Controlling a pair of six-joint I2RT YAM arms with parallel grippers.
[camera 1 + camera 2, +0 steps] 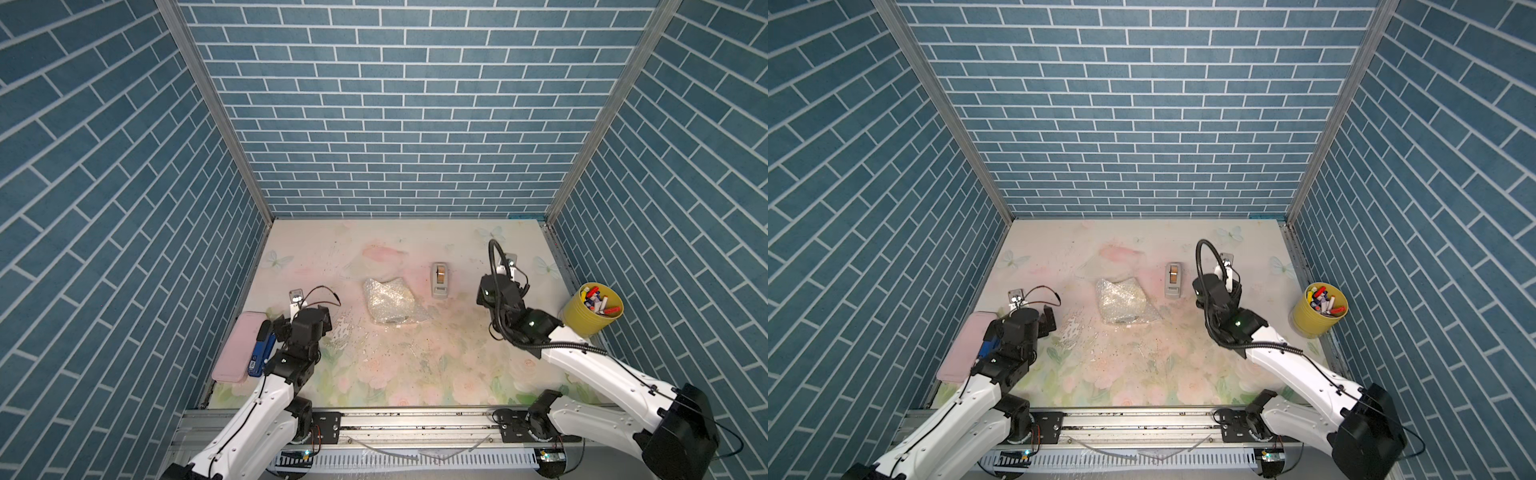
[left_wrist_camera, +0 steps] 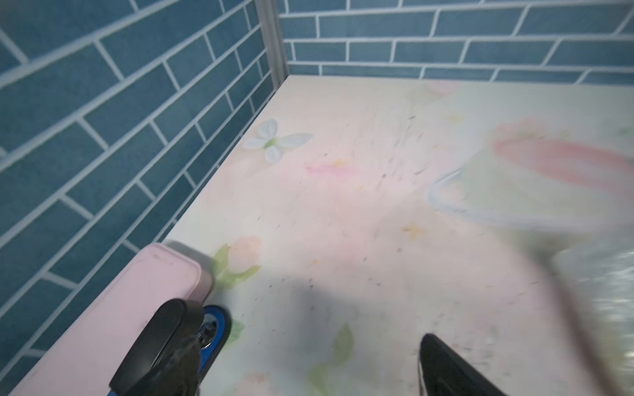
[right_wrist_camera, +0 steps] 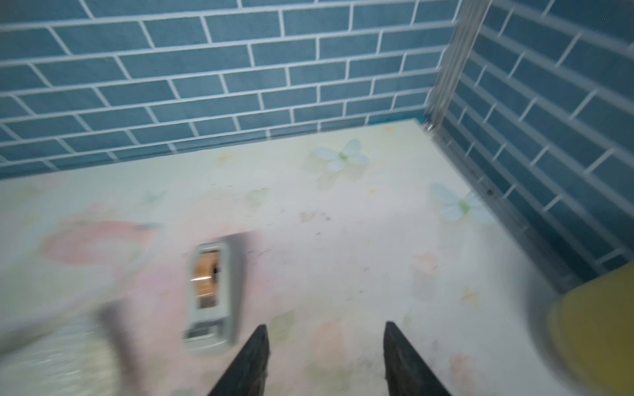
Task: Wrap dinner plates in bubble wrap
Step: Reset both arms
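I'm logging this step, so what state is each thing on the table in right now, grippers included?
Bubble wrap: bundled up, lying loose on the table; contents hidden.
Tape dispenser: upright, tape roll loaded, untouched.
Yellow cup: upright, holding markers.
Pink case: shut, lying flat.
Left gripper: open, empty.
Right gripper: open, empty.

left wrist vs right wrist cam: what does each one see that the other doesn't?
Only the left wrist view: the pink case along the wall, the blue stapler beside it, and the left gripper, jaws wide apart and empty.
Only the right wrist view: the grey tape dispenser, the yellow cup at the frame edge, and the right gripper, jaws apart with nothing between.
Both: the floral table, the blue brick walls and a blurred edge of the bubble wrap.
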